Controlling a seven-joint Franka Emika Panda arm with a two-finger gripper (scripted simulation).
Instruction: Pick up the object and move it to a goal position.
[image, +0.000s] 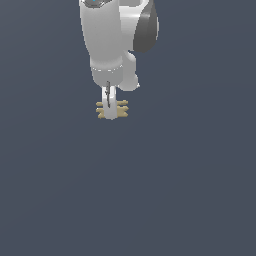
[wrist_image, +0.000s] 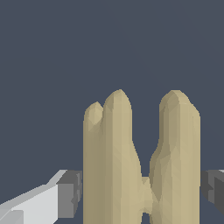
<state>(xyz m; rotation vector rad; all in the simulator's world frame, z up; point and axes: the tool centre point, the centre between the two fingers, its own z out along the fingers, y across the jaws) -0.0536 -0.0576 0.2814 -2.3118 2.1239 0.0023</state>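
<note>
The object (image: 122, 104) is a small flat tan piece of two short parallel ragged-ended bars. In the exterior view it sits under the tip of my white gripper (image: 110, 107), which comes down from above and hides its middle. In the wrist view the object (wrist_image: 113, 166) fills the space between the two grey finger pads (wrist_image: 70, 194). The pads meet its outer sides on both sides, so my gripper (wrist_image: 141, 194) is shut on it. I cannot tell whether it is off the ground.
A plain dark grey-blue ground (image: 175, 190) fills both views. The white arm (image: 107, 40) reaches down from the top of the exterior view. No goal marker shows.
</note>
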